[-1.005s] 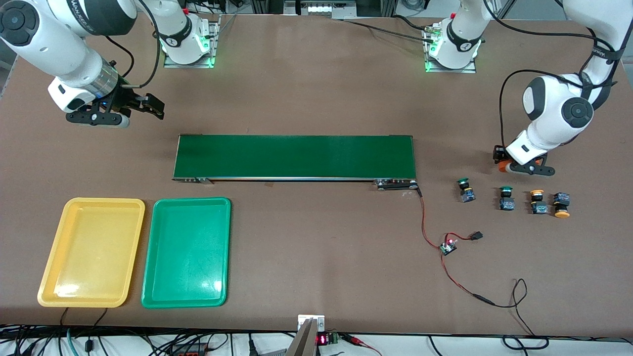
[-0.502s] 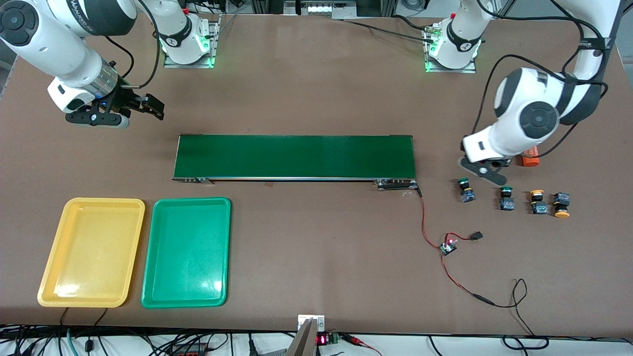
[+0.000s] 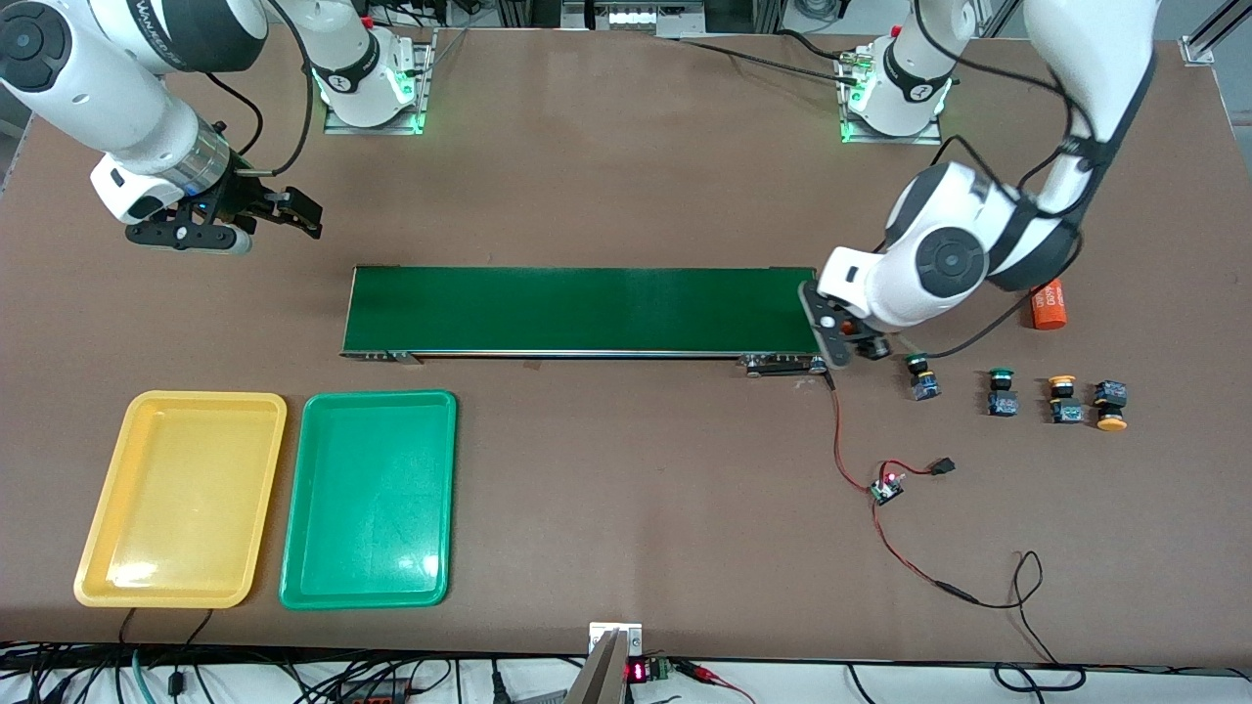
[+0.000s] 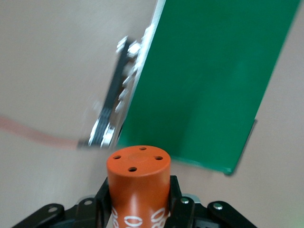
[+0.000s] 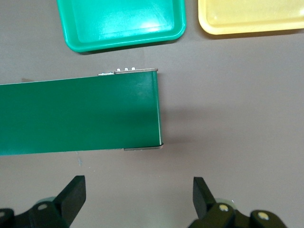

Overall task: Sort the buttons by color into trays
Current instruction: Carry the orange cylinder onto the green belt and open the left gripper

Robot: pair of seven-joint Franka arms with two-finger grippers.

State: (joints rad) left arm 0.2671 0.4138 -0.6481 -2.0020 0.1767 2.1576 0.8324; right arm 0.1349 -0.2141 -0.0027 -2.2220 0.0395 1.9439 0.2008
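Bright, even overhead light fills the front view, shadows soft and short under the arms. White glare spots sit on the yellow tray (image 3: pixel 181 497) and green tray (image 3: pixel 369 499) near their lower edges. Left wrist view smeared with motion blur, the conveyor belt (image 4: pixel 209 80) edges streaked. Right wrist view crisp, glare on the green tray.

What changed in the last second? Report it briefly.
The left tool, shut on an orange cylinder, carried it from beside the buttons to the belt's end nearest them. The right tool stayed open, waiting. The buttons and trays did not move.
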